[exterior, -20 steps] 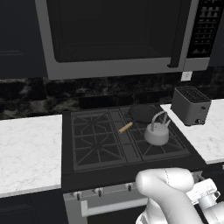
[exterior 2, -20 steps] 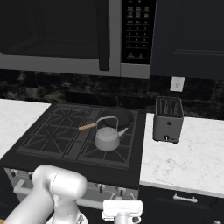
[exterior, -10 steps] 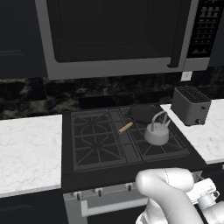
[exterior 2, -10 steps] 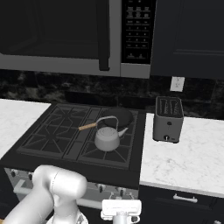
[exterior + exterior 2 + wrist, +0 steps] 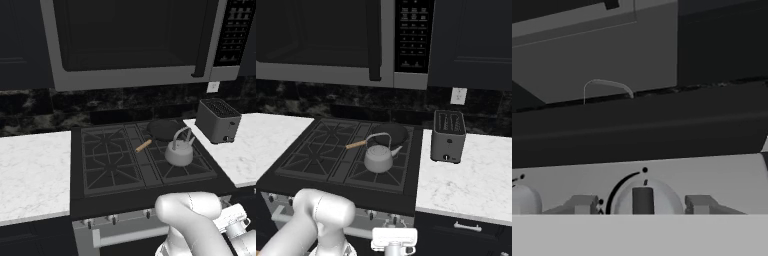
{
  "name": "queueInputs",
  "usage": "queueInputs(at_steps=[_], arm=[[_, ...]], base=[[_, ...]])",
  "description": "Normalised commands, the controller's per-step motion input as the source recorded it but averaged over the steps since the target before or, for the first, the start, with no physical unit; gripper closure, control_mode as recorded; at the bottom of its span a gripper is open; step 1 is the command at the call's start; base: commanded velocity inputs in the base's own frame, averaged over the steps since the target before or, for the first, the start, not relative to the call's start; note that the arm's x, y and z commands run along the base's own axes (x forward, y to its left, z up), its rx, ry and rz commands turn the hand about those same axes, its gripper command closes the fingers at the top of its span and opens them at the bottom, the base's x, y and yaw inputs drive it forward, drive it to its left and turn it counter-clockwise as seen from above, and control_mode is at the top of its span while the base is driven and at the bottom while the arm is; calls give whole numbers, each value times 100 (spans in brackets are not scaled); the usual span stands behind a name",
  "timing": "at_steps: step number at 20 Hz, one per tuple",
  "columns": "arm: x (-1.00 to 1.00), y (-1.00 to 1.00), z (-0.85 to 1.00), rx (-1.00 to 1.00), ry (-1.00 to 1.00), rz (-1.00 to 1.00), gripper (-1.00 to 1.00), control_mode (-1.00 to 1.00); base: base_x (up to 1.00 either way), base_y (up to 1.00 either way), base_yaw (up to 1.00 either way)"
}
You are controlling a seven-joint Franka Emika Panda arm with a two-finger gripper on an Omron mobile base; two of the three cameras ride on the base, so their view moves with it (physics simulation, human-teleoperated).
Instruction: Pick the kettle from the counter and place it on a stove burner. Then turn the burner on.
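Silver-grey, the kettle (image 5: 179, 151) sat upright on the front right burner (image 5: 183, 166) of the cooktop (image 5: 107, 165), just in front of a skillet (image 5: 164, 130). The toaster (image 5: 218, 120) stood on the counter (image 5: 239, 152) beside it. At the stove's front panel, the gripper (image 5: 642, 204) straddled a round knob (image 5: 643, 198), fingers (image 5: 585, 204) either side; whether it gripped, I could not tell.
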Motion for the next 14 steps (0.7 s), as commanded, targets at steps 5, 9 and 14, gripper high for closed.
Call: queueInputs(at_steps=[5, 9, 14], arm=[[14, 0, 0, 0, 0, 0, 100, -100], [15, 0, 0, -5, -3, 0, 100, -100], [7, 0, 0, -20, -21, 4, 100, -100]], base=[[0, 0, 0], [0, 0, 0], [0, 0, 0]])
